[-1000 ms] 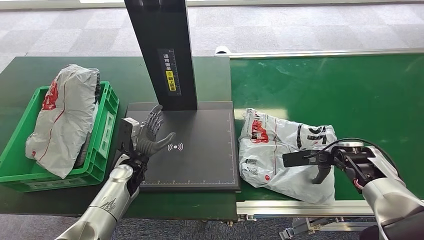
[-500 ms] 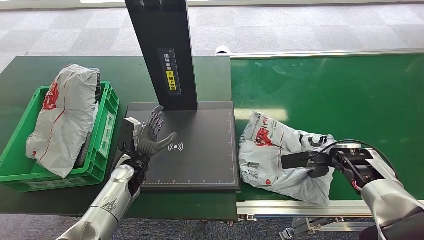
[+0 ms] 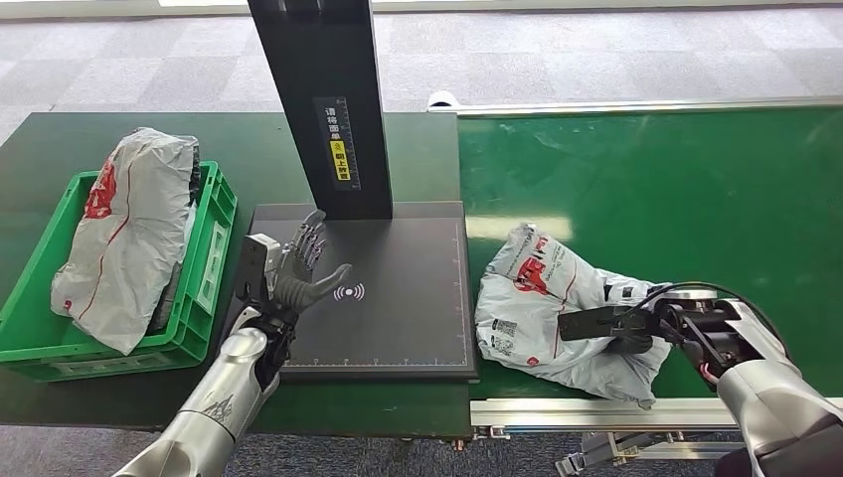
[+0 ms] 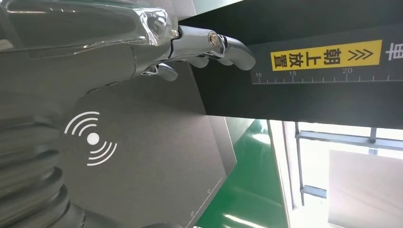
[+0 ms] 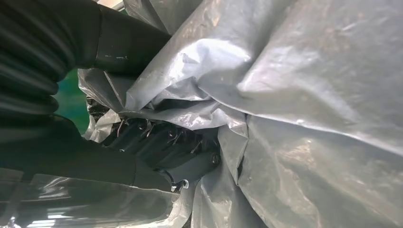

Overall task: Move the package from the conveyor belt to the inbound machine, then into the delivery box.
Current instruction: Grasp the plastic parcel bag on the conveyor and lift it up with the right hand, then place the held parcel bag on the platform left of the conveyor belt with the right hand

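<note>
1. At the left of the frame a green delivery box (image 3: 214, 234) already carries one grey bag (image 3: 129, 234).
2. The left robot hand (image 3: 298, 268) hangs released, fingers apart, over the black inbound machine (image 3: 398, 308).
3. The package (image 3: 542, 308) lies on the conveyor belt (image 3: 676, 189), just right of the machine, long axis running left to right.
4. The right robot hand (image 3: 636, 333) grasps the package's right end, so the machine lies to its left.

Package (image 3: 542, 308) grey, red-black print; conveyor belt (image 3: 656, 189) green; crate (image 3: 204, 263) green; scanner plate (image 3: 398, 298) black, white symbol.
</note>
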`<state>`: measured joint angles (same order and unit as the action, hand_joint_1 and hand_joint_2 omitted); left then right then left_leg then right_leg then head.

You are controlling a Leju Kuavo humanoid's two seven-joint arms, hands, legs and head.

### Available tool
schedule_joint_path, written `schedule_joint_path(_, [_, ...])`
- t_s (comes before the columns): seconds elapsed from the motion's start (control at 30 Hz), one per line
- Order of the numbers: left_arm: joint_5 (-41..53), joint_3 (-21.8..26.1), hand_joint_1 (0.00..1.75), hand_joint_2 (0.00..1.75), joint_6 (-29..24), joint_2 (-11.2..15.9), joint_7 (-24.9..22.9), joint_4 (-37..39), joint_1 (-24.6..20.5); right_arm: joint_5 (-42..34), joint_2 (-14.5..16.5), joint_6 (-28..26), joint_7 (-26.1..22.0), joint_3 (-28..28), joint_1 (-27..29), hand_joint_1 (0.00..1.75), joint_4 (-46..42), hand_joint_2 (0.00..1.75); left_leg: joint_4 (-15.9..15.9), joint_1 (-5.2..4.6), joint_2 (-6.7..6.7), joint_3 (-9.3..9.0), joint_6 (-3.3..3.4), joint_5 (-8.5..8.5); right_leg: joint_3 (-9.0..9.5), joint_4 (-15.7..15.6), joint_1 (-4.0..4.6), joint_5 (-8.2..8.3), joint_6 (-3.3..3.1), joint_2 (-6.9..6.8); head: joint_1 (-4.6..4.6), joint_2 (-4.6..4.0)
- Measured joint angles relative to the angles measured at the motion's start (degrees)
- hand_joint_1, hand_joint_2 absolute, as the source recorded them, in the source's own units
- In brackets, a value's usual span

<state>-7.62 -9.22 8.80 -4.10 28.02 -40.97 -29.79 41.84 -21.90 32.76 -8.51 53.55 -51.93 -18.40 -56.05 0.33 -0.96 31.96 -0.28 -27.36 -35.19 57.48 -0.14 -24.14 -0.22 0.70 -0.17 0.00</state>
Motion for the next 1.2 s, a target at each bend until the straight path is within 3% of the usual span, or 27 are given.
schedule_joint_path(0.13, [-0.07, 0.01, 0.0, 1.75, -0.29, 0.07, 0.0, -0.44, 0.6, -0.22, -0.09, -4.28, 1.2, -0.04, -0.11, 1.75, 0.0, 1.75, 0.0, 0.0, 0.0, 0.02, 0.0, 0.0, 0.0, 0.0, 0.0, 0.0, 0.0, 0.0, 0.0, 0.0])
schedule_joint_path(0.3, [-0.06, 0.04, 0.0, 1.75, -1.52, 0.34, 0.3, -2.2, 2.03, -2.12, 0.61, -16.46, 4.75, -1.38, -0.86, 1.75, -0.05, 1.75, 0.01, 0.0, 0.0, 0.05, 0.0, 0.0, 0.0, 0.01, 0.0, 0.0, 0.0, 0.01, 0.01, 0.0])
schedule_joint_path(0.47, [0.95, 0.34, 0.0, 1.75, -4.72, 0.9, 1.99, -5.24, 3.54, -5.24, 1.69, -29.73, 8.21, -6.46, -3.39, 1.75, -1.0, 1.75, 0.01, 0.0, -0.02, 0.06, 0.0, 0.01, -0.02, 0.01, 0.0, 0.01, 0.01, 0.0, 0.0, 0.0])
schedule_joint_path(0.6, [-0.34, 1.0, 0.0, 1.75, -3.58, 1.39, 2.88, -7.15, 4.52, -6.76, 1.68, -36.96, 6.96, -11.71, -6.35, 1.75, -2.85, 1.75, 0.01, 0.0, -0.01, 0.05, 0.0, 0.01, -0.03, 0.01, 0.0, 0.01, 0.01, 0.0, 0.0, 0.0])
schedule_joint_path(0.87, [-2.2, 2.35, 0.0, 1.75, -3.37, 2.01, 4.45, -8.99, 5.83, -7.25, 1.03, -45.52, 1.25, -21.02, -8.77, 1.75, -11.71, 1.75, 0.0, 0.0, 0.01, 0.06, 0.01, 0.01, -0.05, 0.01, 0.0, 0.01, 0.01, 0.01, 0.0, 0.0])
schedule_joint_path(1.03, [0.28, 3.13, 0.0, 1.75, -8.42, 1.91, 7.23, -10.84, 6.03, 3.34, 1.39, -52.44, 1.21, -23.81, -7.65, 1.75, -20.87, 1.75, 0.01, 0.04, 0.02, 0.04, 0.0, 0.01, -0.06, 0.01, 0.04, 0.01, 0.01, 0.03, -0.01, 0.0])
schedule_joint_path(1.2, [1.82, 3.19, 0.0, 1.75, -10.4, 1.58, 8.58, -11.8, 5.75, 8.31, 2.61, -52.77, 1.46, -23.67, -5.51, 1.75, -24.97, 1.75, 0.02, 0.04, 0.03, 0.05, 0.0, 0.01, -0.05, 0.01, 0.04, 0.01, 0.01, 0.03, 0.03, 0.0])
